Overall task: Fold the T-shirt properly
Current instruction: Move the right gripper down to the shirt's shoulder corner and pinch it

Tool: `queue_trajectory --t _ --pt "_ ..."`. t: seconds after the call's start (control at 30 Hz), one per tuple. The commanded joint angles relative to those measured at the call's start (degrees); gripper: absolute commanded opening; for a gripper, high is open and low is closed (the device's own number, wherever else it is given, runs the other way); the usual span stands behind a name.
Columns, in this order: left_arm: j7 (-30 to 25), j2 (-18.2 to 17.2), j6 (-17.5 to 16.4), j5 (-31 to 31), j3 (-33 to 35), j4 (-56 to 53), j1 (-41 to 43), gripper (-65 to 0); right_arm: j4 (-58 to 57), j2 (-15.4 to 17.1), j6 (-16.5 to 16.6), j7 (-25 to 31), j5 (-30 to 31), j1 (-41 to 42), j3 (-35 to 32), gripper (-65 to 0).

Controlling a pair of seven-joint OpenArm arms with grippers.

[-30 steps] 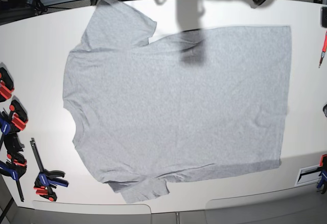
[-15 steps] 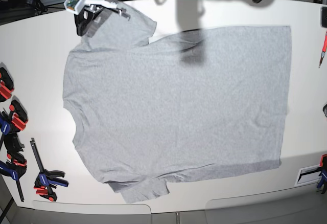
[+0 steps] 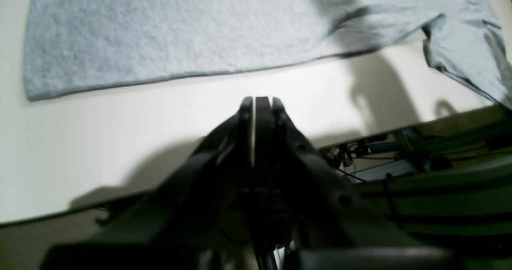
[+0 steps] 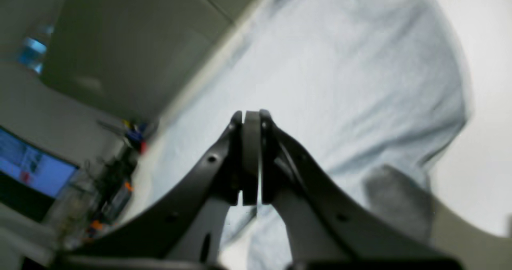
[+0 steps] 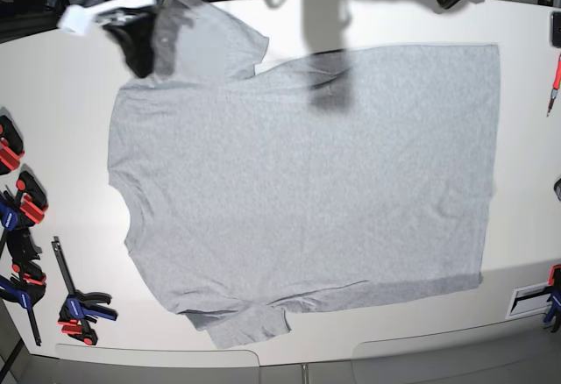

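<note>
The T-shirt [image 5: 307, 191] lies spread flat on the white table [image 5: 53, 121], plain grey side up, with the collar toward the left of the base view and the hem toward the right. Both sleeves are open to the sides, one at the far edge and one at the near edge. No fold is made yet, so I judge the task is at its very beginning.

The right gripper [image 4: 250, 116] is moving high above the far sleeve, near the table's far edge; its jaws are pressed together and hold nothing. Probably it is there because the sleeve is the first part to take. It must open before it can pinch the cloth.

The left gripper [image 3: 258, 102] is over bare table beside the long side edge of the shirt, near the hem corner. Its jaws are also closed and empty. This position seems chosen to reach the hem side.

Several clamps [image 5: 83, 309] lie at the table's left edge, well apart from the shirt.
</note>
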Motion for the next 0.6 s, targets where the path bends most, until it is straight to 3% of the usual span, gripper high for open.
queue_trajectory --t 0.0,0.17,0.27,0.47,0.57 --pt "-1.4 -0.4 -0.5 -0.9 -0.4 0.8 0.9 -65.0 0.9 0.2 2.2 -0.5 3.2 -0.6 2.8 -65.0" --pt "-1.4 -0.4 -0.5 -0.9 -0.4 0.8 0.9 -65.0 0.9 0.2 2.2 -5.7 11.3 -0.6 13.8 -65.0" --pt "-1.4 -0.4 -0.5 -0.9 -0.4 0.8 0.9 -65.0 0.9 0.2 2.2 -7.8 8.9 -0.6 16.5 -65.0" --pt "-1.4 -0.4 -0.5 -0.9 -0.4 0.8 0.9 -65.0 0.9 -0.6 2.1 -10.1 0.4 -0.4 15.2 -65.0" --pt "-1.4 -0.4 -0.5 -0.9 -0.4 0.8 0.9 -65.0 0.9 -1.9 2.1 -11.1 0.4 0.5 14.8 -47.0"
